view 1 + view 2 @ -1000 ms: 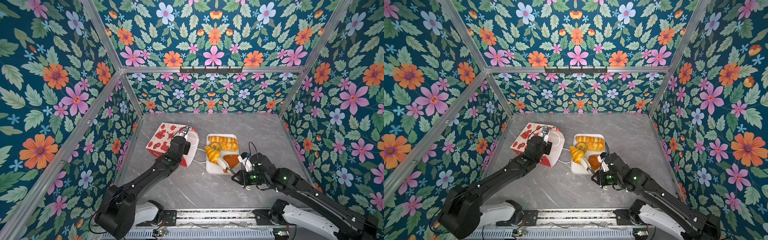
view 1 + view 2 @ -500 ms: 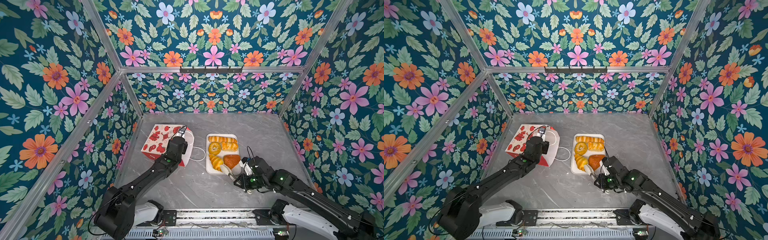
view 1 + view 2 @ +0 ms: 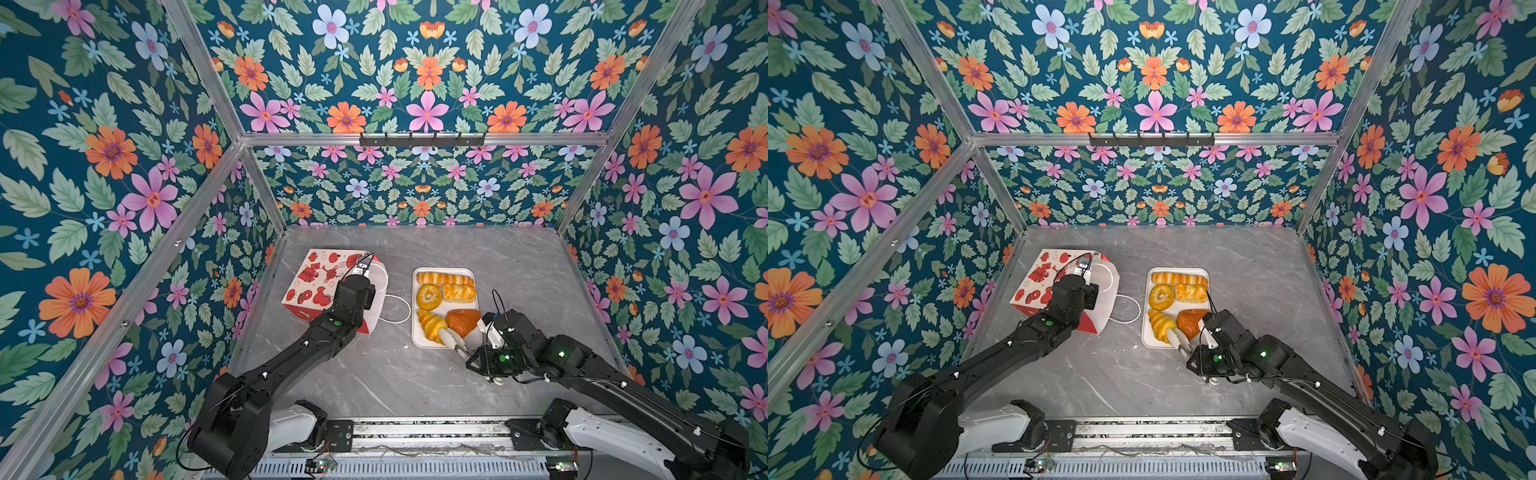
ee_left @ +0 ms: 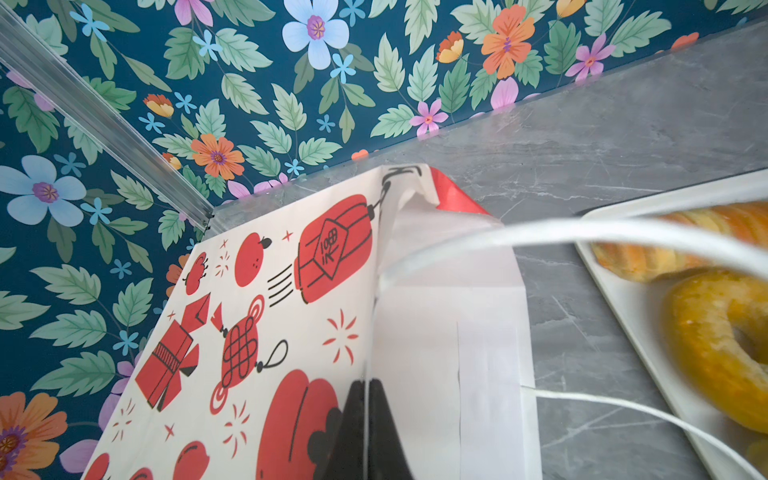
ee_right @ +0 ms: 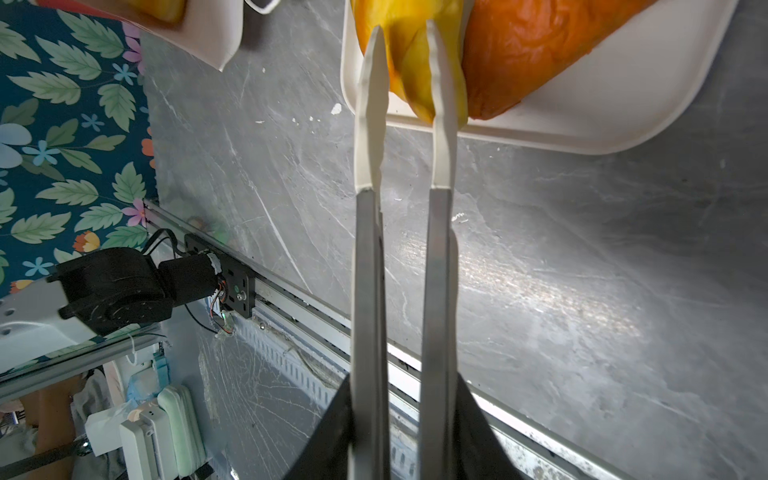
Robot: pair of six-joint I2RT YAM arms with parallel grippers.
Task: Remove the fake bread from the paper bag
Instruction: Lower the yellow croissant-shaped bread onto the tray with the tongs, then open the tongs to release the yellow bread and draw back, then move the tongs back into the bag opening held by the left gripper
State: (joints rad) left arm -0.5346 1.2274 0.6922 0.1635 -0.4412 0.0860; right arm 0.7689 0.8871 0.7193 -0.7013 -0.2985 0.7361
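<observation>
Croissant (image 3: 430, 324) has come down onto the tray (image 3: 415, 338); right gripper (image 5: 403, 41) parts around it, apparently letting go; left gripper (image 4: 368, 390) pinches the bag (image 4: 291, 291) rim, likely steadying it.

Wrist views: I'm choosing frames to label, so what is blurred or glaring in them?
Left wrist view: the cord handle close to the lens and the ring are blurred, while the bag is sharp. Right wrist view: a bright glare patch lies on the table; the croissant is cut off at the edge and slightly soft.
</observation>
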